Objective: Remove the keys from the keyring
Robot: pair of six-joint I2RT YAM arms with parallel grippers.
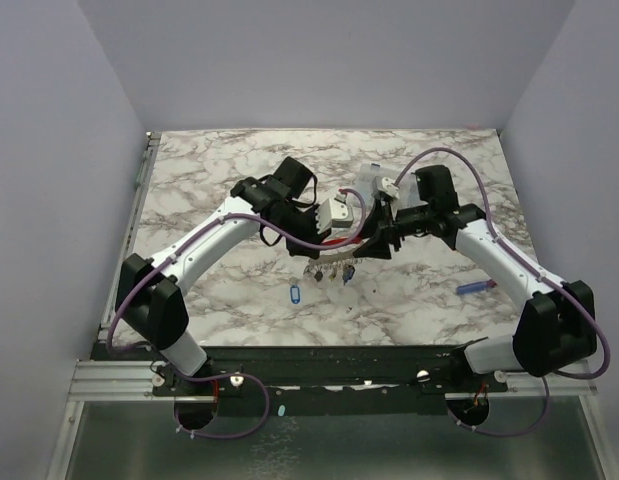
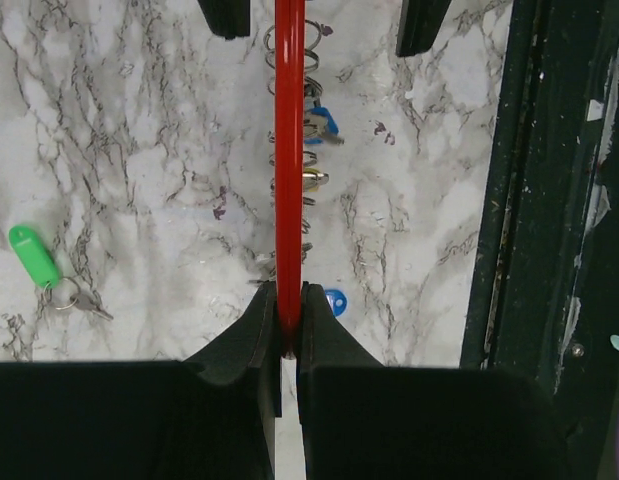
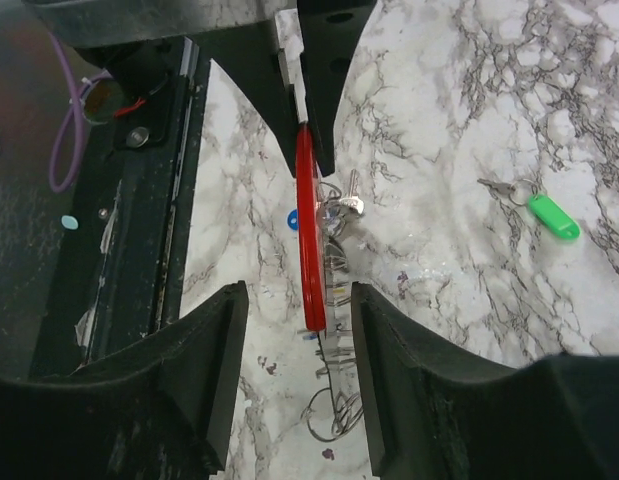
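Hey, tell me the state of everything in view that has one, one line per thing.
left pincer, shut on the red bar
right pincer, open, straddling the red bar's other end
keys, strung along the red bar
green-tagged key, lying loose on the table
blue tag, lying loose on the table
pen, lying flat on the table

From above, the keys point(image 1: 331, 270) hang in a tiny bunch under the arms point(image 1: 239, 225), about four of them, and the keyring shows as a grey strip under the red bar. In the left wrist view the red strip point(image 2: 287, 150) hides the middle of the keys behind it, and its top runs off the picture. A blue tag point(image 2: 336, 300) is half hidden by a finger point(image 2: 324, 335) of the left gripper point(image 2: 287, 305).
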